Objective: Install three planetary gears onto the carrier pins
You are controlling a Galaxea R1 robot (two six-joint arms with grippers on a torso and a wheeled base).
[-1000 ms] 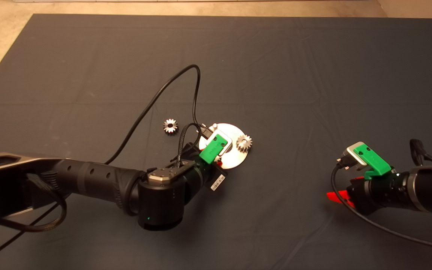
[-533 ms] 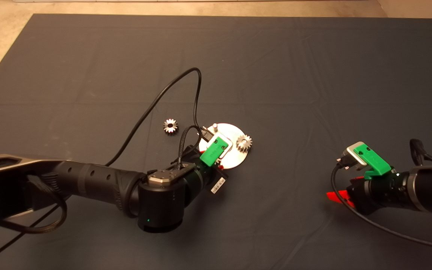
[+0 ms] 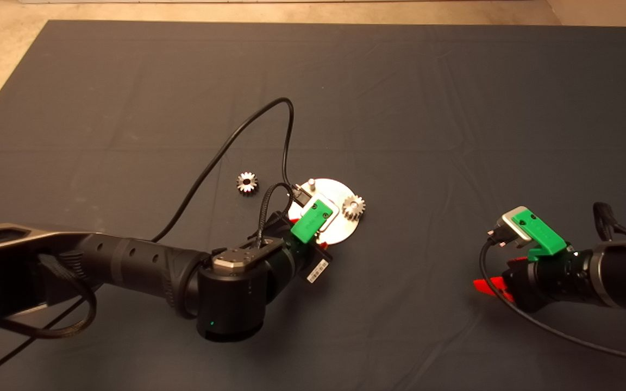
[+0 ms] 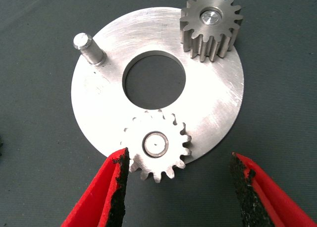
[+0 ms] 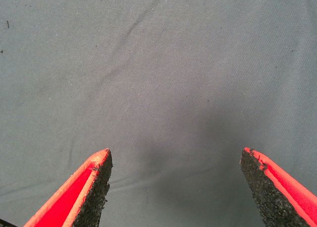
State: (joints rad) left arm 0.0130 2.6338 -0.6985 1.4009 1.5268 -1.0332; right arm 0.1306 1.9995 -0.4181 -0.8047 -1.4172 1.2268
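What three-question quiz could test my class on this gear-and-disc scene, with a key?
1. True or false: the shiny round metal disc has small silvery spur gears on all three upright metal pins.
2. How many pins stand bare? A) none B) one C) two
3. Fill in: the loose third gear lies on the dark ____ beside the disc.

Key
1. False. Two gears are seated: one between the open fingers of the left hand, one at the far rim.
2. B. One bare pin remains.
3. mat.

The right hand waits open over bare mat.
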